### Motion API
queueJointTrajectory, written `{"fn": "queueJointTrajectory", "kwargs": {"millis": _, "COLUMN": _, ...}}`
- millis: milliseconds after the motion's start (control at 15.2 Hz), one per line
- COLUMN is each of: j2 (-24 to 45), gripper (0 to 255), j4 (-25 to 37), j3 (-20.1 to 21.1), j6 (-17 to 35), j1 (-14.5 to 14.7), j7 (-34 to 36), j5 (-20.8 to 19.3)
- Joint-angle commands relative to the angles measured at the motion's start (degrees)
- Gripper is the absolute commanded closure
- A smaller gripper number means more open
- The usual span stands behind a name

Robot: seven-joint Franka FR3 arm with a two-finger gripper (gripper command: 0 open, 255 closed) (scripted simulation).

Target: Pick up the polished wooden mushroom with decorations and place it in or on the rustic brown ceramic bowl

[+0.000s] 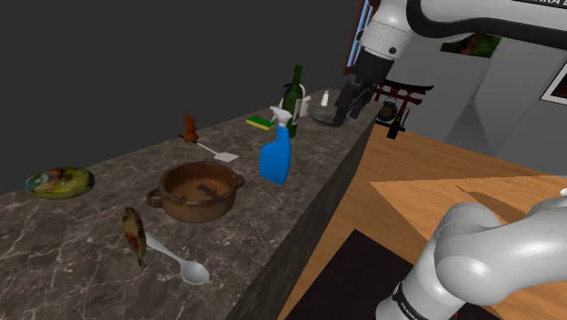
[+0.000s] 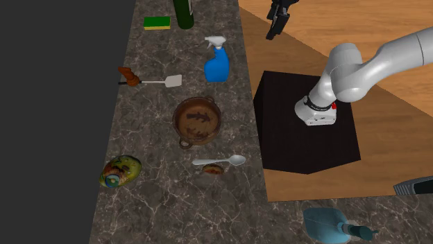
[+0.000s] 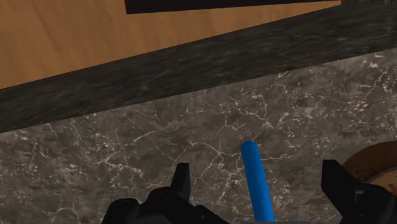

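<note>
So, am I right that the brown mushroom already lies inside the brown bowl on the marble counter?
Not quite. The brown mushroom lies on the marble counter beside the spoon, outside the brown bowl. The second exterior view shows it.

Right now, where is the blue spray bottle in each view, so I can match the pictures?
Shoulder view: the spray bottle stands mid-picture on the counter, near its floor-side edge, beyond the bowl.
Second exterior view: the bottle is upper middle, above the bowl.
Wrist view: a blue bar, likely this bottle, between the fingers of the open gripper, untouched.
Shared landmark: the counter's dark edge along the wooden floor.
</note>
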Motion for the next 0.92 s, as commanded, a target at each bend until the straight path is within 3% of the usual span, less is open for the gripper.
{"fn": "queueJointTrajectory", "kwargs": {"millis": 0, "j2": 0.0, "gripper": 0, "j4": 0.0, "j3": 0.0, "j6": 0.0, "j1": 0.0, "j7": 0.0, "j5": 0.0}}
{"fn": "queueJointTrajectory", "kwargs": {"millis": 858, "j2": 14.4, "gripper": 0, "j4": 6.0, "j3": 14.7, "j6": 6.4, "j1": 4.6, "j7": 13.6, "j5": 4.6}}
